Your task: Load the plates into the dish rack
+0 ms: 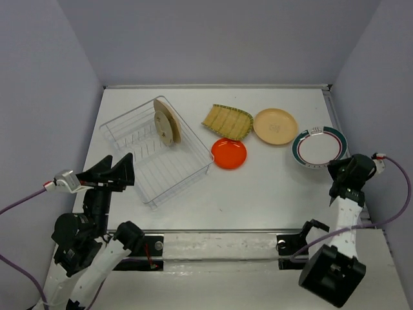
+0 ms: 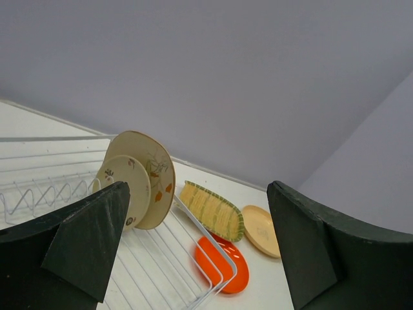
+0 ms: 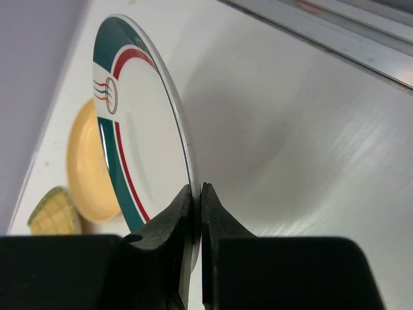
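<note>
Right gripper (image 3: 195, 194) is pinched tight on the near rim of the white plate w/ teal-striped rim (image 3: 145, 135), fingers (image 3: 169, 223) pressed to either face of the rim. The plate sits at the table's (image 1: 258, 187) right edge, abt halfway between near and far edges, tilted rather than flat. Can't tell if its far rim touches the surface.

Just left of it, toward the far edge, the tan round plate (image 1: 275, 126) lies flat. The yellow-green ribbed fan-shaped dish (image 1: 227, 121) is beside that, near the middle of the far half. The orange-red round plate (image 1: 229, 154) lies flat just nearer than the fan dish, its rim close to the rack's right corner.

Left gripper (image 1: 120, 163) hovers w/ jaws spread wide and nothing between them, by the left edge, over the near-left side of the dish rack (image 1: 161, 177). The rack sits at an angle in the far-left part of the table. Two plates stand on edge in its dividers near the far corner: the cream plate w/ branch design (image 2: 158, 174) and, against its left face, the small beige plate (image 2: 126, 184)
</note>
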